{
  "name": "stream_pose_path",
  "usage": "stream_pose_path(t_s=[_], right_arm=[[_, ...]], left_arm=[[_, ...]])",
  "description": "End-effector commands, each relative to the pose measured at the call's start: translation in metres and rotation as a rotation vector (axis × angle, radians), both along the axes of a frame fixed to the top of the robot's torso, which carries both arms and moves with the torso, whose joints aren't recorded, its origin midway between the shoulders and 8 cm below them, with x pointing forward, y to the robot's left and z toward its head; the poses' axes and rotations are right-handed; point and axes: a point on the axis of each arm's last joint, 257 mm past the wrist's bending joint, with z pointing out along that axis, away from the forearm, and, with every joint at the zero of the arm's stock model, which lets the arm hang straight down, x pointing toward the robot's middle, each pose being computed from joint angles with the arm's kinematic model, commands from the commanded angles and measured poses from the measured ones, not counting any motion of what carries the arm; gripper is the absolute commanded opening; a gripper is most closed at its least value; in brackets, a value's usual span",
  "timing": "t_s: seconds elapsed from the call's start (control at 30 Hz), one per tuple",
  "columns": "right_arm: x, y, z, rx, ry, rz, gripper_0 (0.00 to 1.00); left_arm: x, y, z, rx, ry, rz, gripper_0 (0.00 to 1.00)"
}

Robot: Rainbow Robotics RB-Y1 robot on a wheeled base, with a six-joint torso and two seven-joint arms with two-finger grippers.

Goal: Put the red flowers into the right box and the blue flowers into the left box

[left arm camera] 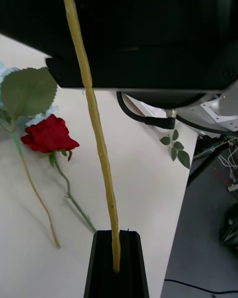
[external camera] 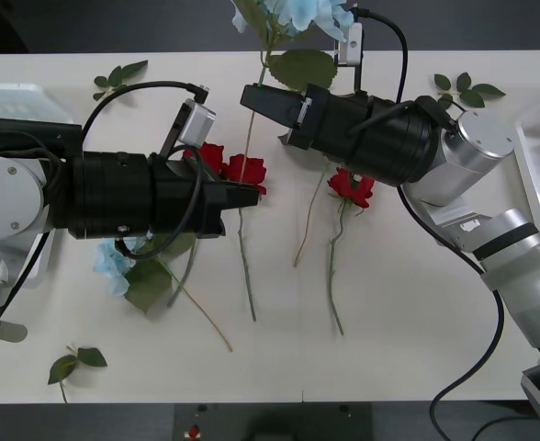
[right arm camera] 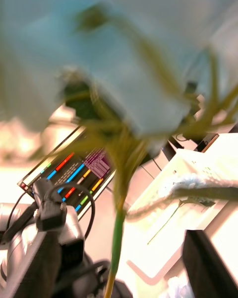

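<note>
front view: the left gripper [external camera: 248, 197] and the right gripper [external camera: 255, 99] both meet one long stem [external camera: 245, 257], whose blue flower [external camera: 299, 13] sits at the table's far edge. red roses [external camera: 236, 169] lie beside the left gripper, another rose [external camera: 351, 187] just right. the right box [external camera: 538, 138] holds a rose; the left box [external camera: 13, 96] is at the left edge.

right wrist view: the blue head looms close; these jaws are open.

left wrist view: the left jaws pinch the stem end. if both arms grip and pull apart, the stem may snap or slip.
</note>
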Motion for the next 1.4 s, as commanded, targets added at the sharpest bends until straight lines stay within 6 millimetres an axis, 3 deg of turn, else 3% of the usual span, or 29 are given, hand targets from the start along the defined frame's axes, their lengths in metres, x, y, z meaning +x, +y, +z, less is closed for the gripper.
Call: stream_pose_path(t_s=[0.03,0.23,0.33,0.5,0.8,0.9,0.93,1.07,1.27,1.4], right_arm=[[-0.003,0.002,0.014,0.000,-0.068,0.003,1.00],[-0.004,0.001,0.013,-0.008,-0.085,0.000,1.00],[-0.003,-0.003,0.012,-0.022,-0.088,-0.001,1.00],[0.001,-0.015,-0.021,-0.173,-0.065,0.002,1.00],[0.008,-0.068,-0.089,-0.530,0.126,0.011,1.00],[0.013,-0.090,-0.107,-0.628,0.209,-0.020,1.00],[0.016,-0.101,-0.116,-0.680,0.251,-0.036,1.00],[0.019,-0.132,-0.141,-0.823,0.379,-0.088,1.00],[0.016,-0.158,-0.162,-0.930,0.612,-0.183,1.00],[0.016,-0.168,-0.166,-0.996,0.716,-0.312,1.00]], left_arm=[[0.007,0.018,0.017,0.052,-0.134,0.033,0.00],[0.019,0.059,0.017,0.141,-0.188,0.121,0.00],[0.025,0.089,0.013,0.196,-0.201,0.184,0.00],[0.033,0.149,0.006,0.300,-0.200,0.300,0.00],[0.040,0.272,0.002,0.506,-0.132,0.550,0.00],[0.039,0.309,0.000,0.574,-0.102,0.642,0.00],[0.037,0.330,-0.003,0.608,-0.067,0.699,0.00],[0.030,0.375,-0.008,0.695,0.008,0.834,0.00],[0.029,0.433,-0.022,0.770,0.084,0.987,0.00],[0.037,0.474,-0.027,0.793,0.100,1.084,0.00]])
